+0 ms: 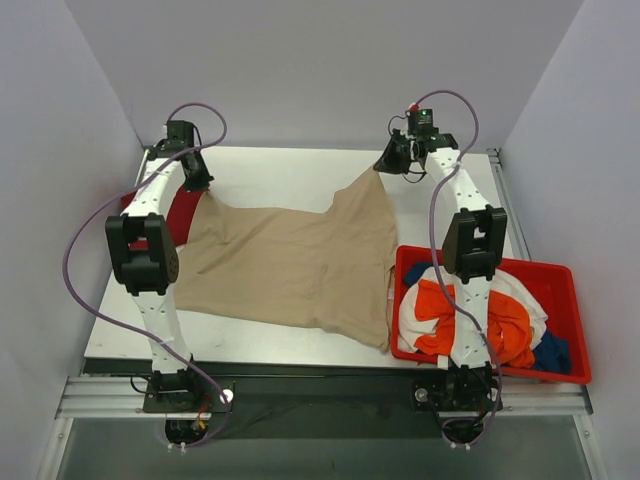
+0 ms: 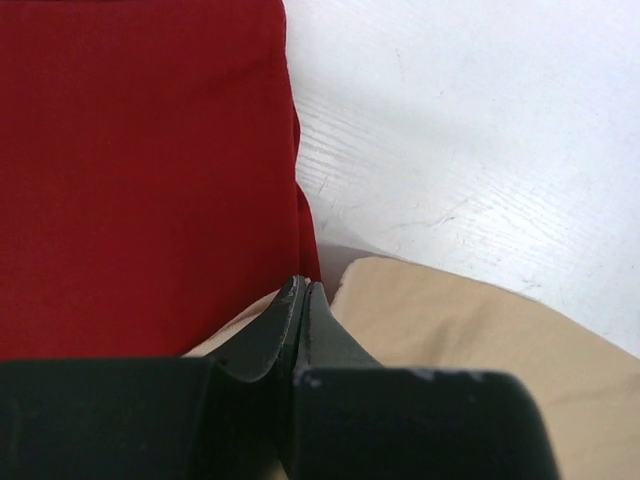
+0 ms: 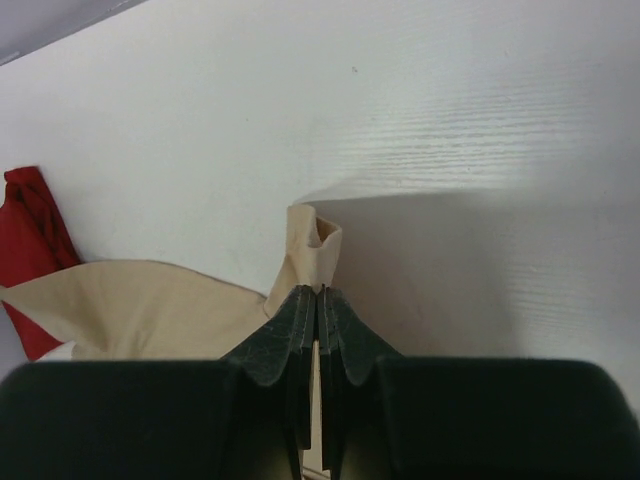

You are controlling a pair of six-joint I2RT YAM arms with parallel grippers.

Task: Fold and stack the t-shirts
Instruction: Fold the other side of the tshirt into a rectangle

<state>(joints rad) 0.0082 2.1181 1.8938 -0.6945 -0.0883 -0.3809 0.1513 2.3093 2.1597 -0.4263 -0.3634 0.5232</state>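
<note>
A large beige t-shirt lies spread on the white table, with two far corners lifted. My left gripper is shut on its far left corner; in the left wrist view the shut gripper has beige cloth on both sides. My right gripper is shut on the far right corner; in the right wrist view a beige tuft sticks out past the gripper. A dark red t-shirt lies under the left corner; it also shows in the left wrist view and the right wrist view.
A red plastic bin stands at the near right and holds orange, white and blue t-shirts in a heap. The right arm reaches over it. Grey walls close in on both sides and the back.
</note>
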